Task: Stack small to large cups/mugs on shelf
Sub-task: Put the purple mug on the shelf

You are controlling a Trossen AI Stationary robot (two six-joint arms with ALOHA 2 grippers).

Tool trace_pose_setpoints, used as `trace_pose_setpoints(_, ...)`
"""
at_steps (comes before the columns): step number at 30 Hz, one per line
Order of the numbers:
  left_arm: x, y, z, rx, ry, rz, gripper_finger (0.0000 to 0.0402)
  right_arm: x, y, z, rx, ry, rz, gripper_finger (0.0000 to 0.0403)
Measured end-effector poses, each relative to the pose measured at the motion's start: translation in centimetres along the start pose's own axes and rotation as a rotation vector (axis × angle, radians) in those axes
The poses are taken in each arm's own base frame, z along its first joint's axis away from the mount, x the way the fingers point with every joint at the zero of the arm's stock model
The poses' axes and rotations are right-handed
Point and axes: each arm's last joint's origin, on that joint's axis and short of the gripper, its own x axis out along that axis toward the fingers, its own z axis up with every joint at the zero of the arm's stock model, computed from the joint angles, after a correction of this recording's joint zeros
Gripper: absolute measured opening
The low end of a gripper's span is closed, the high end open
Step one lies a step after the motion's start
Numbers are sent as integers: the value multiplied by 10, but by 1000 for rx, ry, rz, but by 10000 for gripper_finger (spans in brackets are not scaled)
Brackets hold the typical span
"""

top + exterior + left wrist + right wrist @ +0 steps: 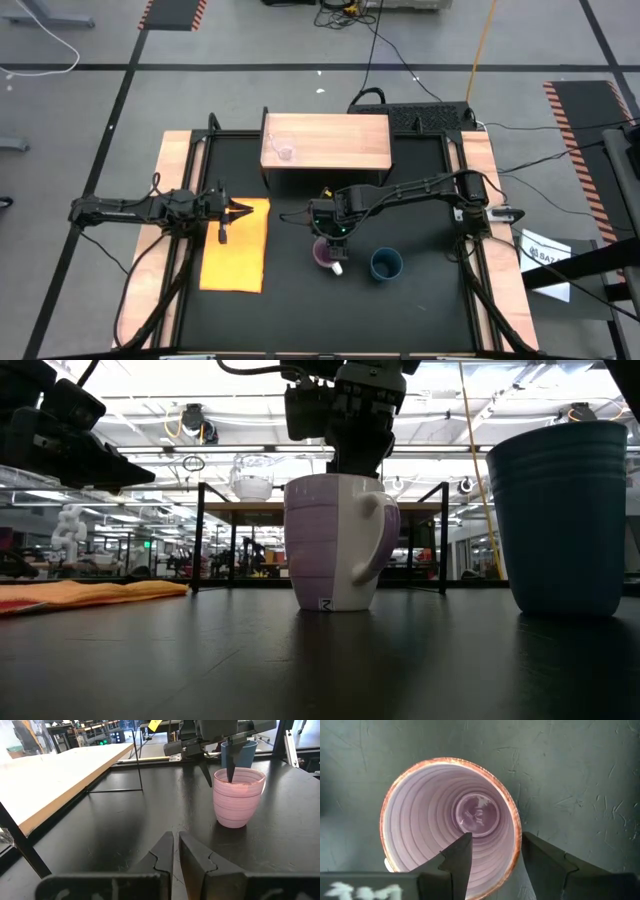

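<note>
Only the right wrist view is looking straight down into the purple mug, showing it empty, with the right gripper standing wide, one finger inside the rim and one outside, seemingly not yet pinching. The teal cup is sitting just beside that gripper. The tiny glass cup is resting on the shelf beyond, while the left gripper is hanging shut and empty over the orange mat.

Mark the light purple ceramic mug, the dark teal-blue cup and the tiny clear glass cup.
light purple ceramic mug [325, 545]: low view, side wall.
dark teal-blue cup [565, 520]: low view, side wall.
tiny clear glass cup [285, 152]: high view, rim.
</note>
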Motion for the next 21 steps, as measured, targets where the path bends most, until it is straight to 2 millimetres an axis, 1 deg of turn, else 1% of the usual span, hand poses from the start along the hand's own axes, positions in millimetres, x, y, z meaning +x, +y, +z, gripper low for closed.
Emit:
trace_pose_setpoints(3,0,0,0,0,0,0,33,0,0,0,-4,0,-1,128)
trace_pose_setpoints(12,0,0,0,0,0,0,33,0,0,0,-25,0,-5,14)
trace_pose_setpoints(14,0,0,0,0,0,1,33,0,-1,0,-24,0,0,9)
trace_pose_setpoints(18,0,0,0,0,0,0,33,-1,-2,1,-16,-2,-3,15)
trace_pose_setpoints(21,0,0,0,0,0,0,33,-1,-4,1,-13,-1,-4,9)
